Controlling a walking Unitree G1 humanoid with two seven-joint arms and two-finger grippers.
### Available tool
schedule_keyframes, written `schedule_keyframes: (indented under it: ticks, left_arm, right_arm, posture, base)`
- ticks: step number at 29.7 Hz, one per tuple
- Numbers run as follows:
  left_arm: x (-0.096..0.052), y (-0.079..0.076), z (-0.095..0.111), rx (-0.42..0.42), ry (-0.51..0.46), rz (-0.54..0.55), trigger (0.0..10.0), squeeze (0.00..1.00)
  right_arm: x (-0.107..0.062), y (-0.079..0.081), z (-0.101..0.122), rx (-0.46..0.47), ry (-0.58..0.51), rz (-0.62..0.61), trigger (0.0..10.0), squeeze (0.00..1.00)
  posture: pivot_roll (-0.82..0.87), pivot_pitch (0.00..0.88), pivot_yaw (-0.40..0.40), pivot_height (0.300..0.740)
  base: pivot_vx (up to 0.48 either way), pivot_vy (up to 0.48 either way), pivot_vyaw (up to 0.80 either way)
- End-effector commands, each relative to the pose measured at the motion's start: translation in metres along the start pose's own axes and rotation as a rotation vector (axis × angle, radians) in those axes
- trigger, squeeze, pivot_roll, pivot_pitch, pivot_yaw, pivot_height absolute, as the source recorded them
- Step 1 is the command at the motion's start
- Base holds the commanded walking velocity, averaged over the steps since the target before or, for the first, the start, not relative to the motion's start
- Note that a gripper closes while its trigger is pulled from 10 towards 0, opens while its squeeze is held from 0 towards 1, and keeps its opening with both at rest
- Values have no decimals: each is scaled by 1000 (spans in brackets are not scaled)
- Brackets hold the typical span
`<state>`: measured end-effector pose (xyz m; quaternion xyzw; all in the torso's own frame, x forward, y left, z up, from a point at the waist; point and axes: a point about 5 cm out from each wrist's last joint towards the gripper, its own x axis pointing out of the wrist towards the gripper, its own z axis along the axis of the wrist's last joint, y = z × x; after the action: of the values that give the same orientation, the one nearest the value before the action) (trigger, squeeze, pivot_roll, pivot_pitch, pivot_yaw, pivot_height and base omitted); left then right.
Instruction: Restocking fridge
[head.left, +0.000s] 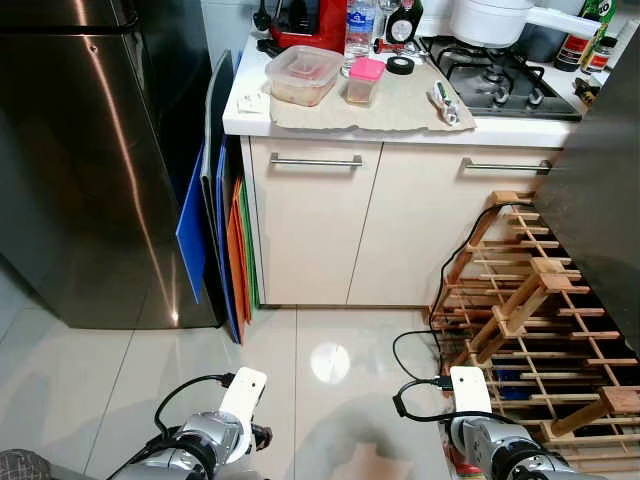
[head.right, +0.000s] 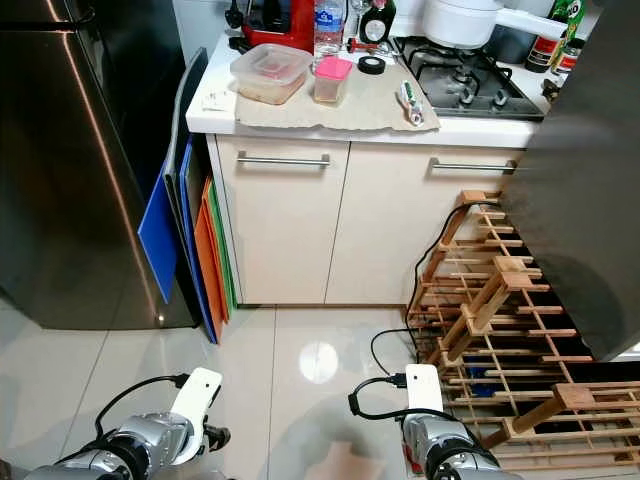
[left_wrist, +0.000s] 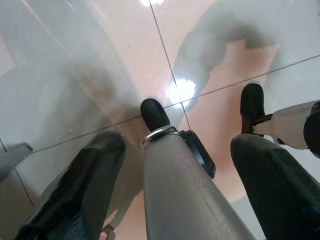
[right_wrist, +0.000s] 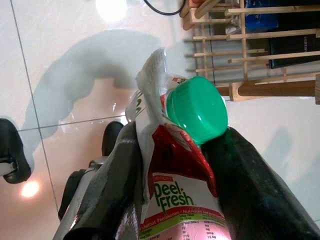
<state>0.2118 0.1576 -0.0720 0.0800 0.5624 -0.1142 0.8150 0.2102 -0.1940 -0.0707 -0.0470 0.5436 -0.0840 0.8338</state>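
My right gripper (right_wrist: 175, 142) is shut on a Peel Fresh juice carton (right_wrist: 176, 200) with a green screw cap (right_wrist: 196, 107), one black finger on each side, held low above the tiled floor. My left gripper (left_wrist: 177, 150) is open with nothing in it, its fingers (left_wrist: 85, 175) spread above my own silver leg and black foot. Both arms, left (head.left: 215, 435) and right (head.left: 480, 430), hang low at the bottom of the eye views. The stainless steel fridge (head.left: 90, 170) stands at the left with its door closed.
Coloured boards (head.left: 225, 250) lean between the fridge and a white cabinet (head.left: 320, 220). On the counter are food tubs (head.left: 300, 75) and a gas hob (head.left: 500, 75). A wooden rack (head.left: 530, 310) and a black cable (head.left: 420, 350) lie to the right, beside a dark panel (head.left: 610, 200).
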Motion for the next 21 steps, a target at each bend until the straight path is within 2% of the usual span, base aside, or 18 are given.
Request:
schedule_keyframes:
  ticks: [1,21]
  left_arm:
    - [0,-2,0,0,-2,-7,10000,0]
    - [0,-2,-1,1,0,-11,10000,0]
  right_arm:
    - [0,-4,3,7,-16,-8,10000,0]
    - [0,-3,2,17,-9,-6,10000,0]
  posture:
    - [111,0,-67,740]
    - [107,0,-63,740]
  base:
    - [0,0,0]
    - [0,0,0]
